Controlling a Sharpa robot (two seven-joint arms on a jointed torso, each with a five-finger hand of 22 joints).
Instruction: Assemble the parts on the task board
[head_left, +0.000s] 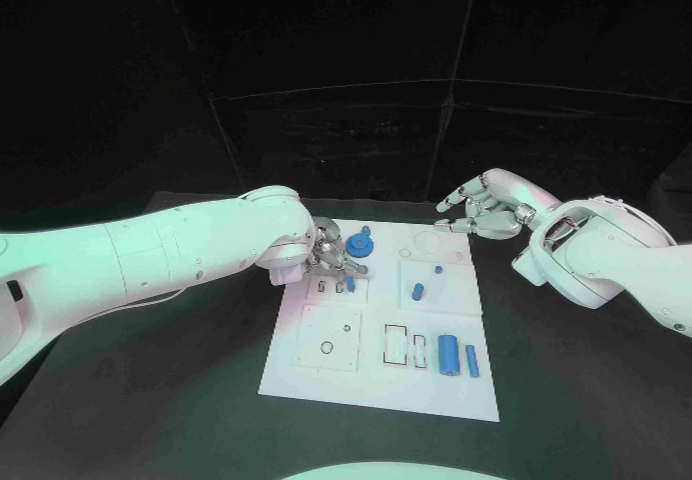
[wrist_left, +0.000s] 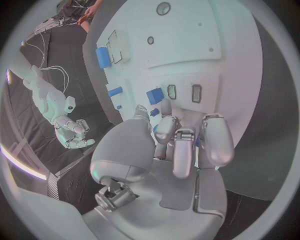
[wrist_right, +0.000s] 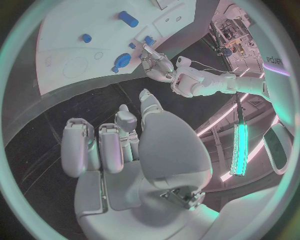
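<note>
The white task board (head_left: 378, 385) lies in the middle of the table. My left hand (head_left: 329, 258) hovers over its far left part, fingers pointing down and nothing plainly held. Just past its fingertips (wrist_left: 177, 141) a small blue block (wrist_left: 155, 96) stands beside two narrow slots (wrist_left: 196, 93); in the head view that block (head_left: 349, 283) lies just below the fingers. A round blue part (head_left: 359, 242) sits next to the hand. My right hand (head_left: 483, 212) hangs above the board's far right corner, fingers loosely bent and empty.
More blue parts lie on the board: a short peg (head_left: 418, 292), a tiny piece (head_left: 438, 268), a cylinder (head_left: 449, 351) and a thin bar (head_left: 472, 360) near the front right. The black table (head_left: 173, 400) surrounds the board.
</note>
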